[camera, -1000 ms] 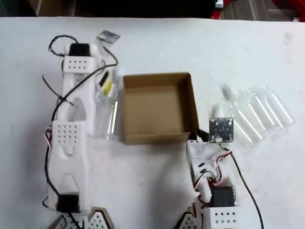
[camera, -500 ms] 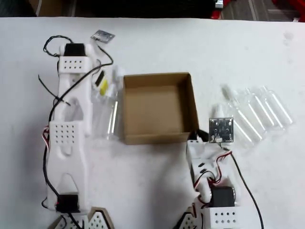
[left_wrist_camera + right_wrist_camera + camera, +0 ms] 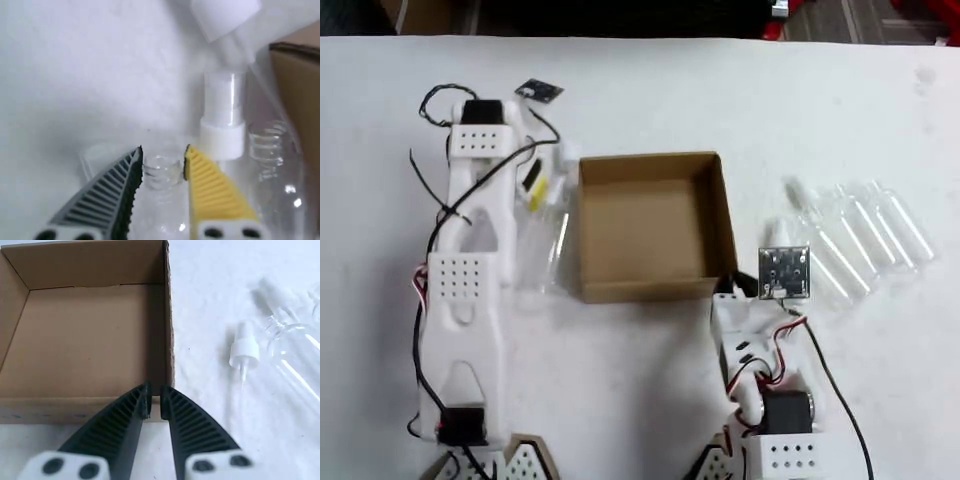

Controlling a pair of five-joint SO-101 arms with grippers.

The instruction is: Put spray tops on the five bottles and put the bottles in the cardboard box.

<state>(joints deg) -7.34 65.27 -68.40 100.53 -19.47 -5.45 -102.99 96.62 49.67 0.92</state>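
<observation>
Left pincer has nudged slightly, now spread astride an uncapped bottle neck; grasp looks next. Right pincer sits slightly open.

Between the fingers of the left gripper we make out only the open neck of a clear bottle; its body runs back under them and off the picture's edge. Past their tips a spray top is blurred and cut off, and beside the fingers of the right gripper the bottles run out of frame.
</observation>
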